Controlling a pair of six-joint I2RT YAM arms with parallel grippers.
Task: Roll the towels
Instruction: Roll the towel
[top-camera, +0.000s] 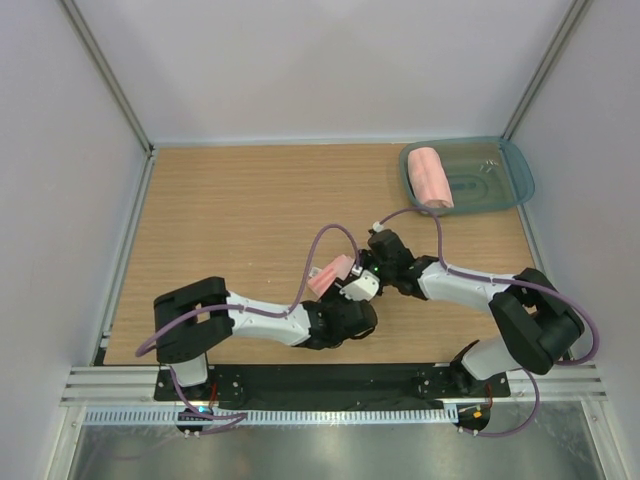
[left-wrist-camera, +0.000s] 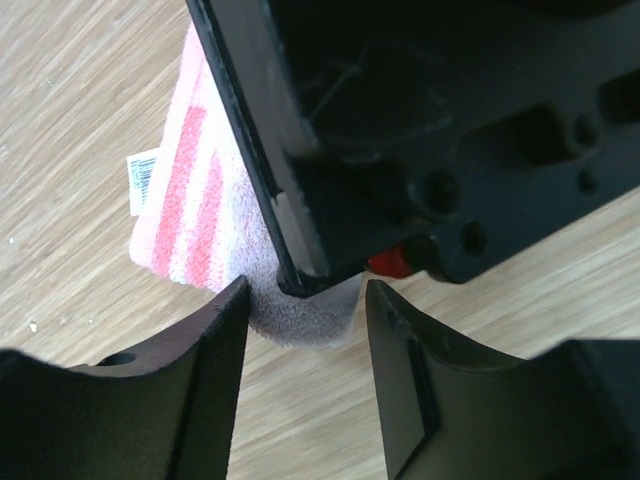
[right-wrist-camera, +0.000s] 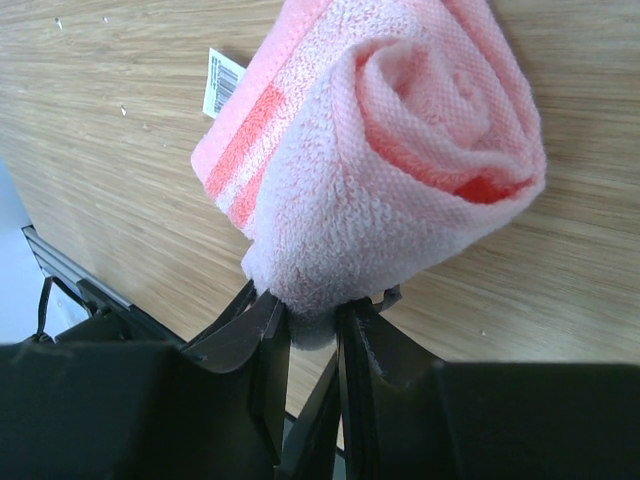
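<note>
Centre-frame striped towel (top-camera: 331, 273) is pinched by right gripper (right-wrist-camera: 312, 318); spread left gripper (left-wrist-camera: 307, 298) should be closed squarely around the roll.

Fuzzy terry cloth striped towel (right-wrist-camera: 400, 150); matt wood-grain table (top-camera: 230, 220).

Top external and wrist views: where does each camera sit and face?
Top external: overhead and behind, facing down on the table; left arm, right arm, rolled towel in tray.
Left wrist: on left arm, looking past open left claw at striped towel.
Right wrist: on right arm; right claw shut on that towel's roll.
Shared: both wrist views show its barcode tag.
</note>
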